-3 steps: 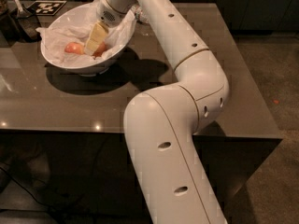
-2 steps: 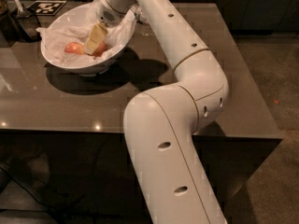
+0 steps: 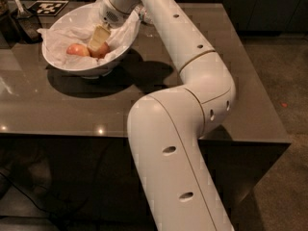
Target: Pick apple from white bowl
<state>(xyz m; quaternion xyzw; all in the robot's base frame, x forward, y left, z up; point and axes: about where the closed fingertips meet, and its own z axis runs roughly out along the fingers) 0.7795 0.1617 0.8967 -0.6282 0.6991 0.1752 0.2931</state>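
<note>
Hanging down inside the white bowl (image 3: 72, 66), the tool (image 3: 97, 41) is touching the apple (image 3: 77, 49) just below-left of it, can't tell if it's gripping, so I'd squeeze firmly, then lift straight up clear of the paper (image 3: 57, 32).

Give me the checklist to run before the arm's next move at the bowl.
1. Gripper down inside the bowl: ok.
2. Apple in sight on the paper, beside the gripper: ok.
3. Hold on an apple: cannot tell.
4. Bowl upright on the table: ok.
5. Way up out of the bowl free: looks ok, only the arm is above it.
</note>
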